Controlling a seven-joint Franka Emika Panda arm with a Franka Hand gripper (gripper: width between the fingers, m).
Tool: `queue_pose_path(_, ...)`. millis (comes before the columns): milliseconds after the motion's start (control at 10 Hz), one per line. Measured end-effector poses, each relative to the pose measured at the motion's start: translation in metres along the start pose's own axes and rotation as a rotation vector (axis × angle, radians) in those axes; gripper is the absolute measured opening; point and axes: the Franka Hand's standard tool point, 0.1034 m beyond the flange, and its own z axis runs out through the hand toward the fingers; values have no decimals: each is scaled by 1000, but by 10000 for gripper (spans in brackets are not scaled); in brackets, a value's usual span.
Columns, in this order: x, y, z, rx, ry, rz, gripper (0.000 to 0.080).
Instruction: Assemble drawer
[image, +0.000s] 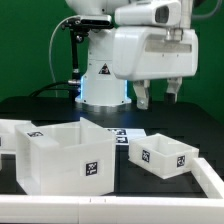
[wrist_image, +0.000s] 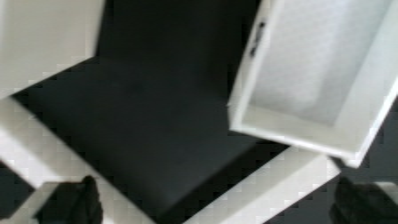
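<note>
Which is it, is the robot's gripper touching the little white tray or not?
Apart. The exterior view shows the gripper hanging above the small tray, with dark background between its fingertips and the rim.

The wrist view is blurred, its edge cutting off the tray (wrist_image: 326, 78) and fingers (wrist_image: 75, 203)

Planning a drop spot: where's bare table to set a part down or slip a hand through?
Free: the dark strip between the casing and the small tray, running forward to the white rail; also behind the tray, below the open pincer. Crowded: exterior view's left, casing and another white piece close together.
</note>
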Motion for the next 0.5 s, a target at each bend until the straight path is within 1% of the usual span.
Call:
queue_pose_path(100,-8,-6,17,6,6,6,650)
queue_pose_path(200,-13,-9,28,19,-2,10,650)
queue_pose_path(300,-14,-12,40,22,5,14,650)
queue_pose_path(400,-18,-17,56,33,6,20,650)
queue_pose_path(500,-23,-19,70,50,-1,39,650)
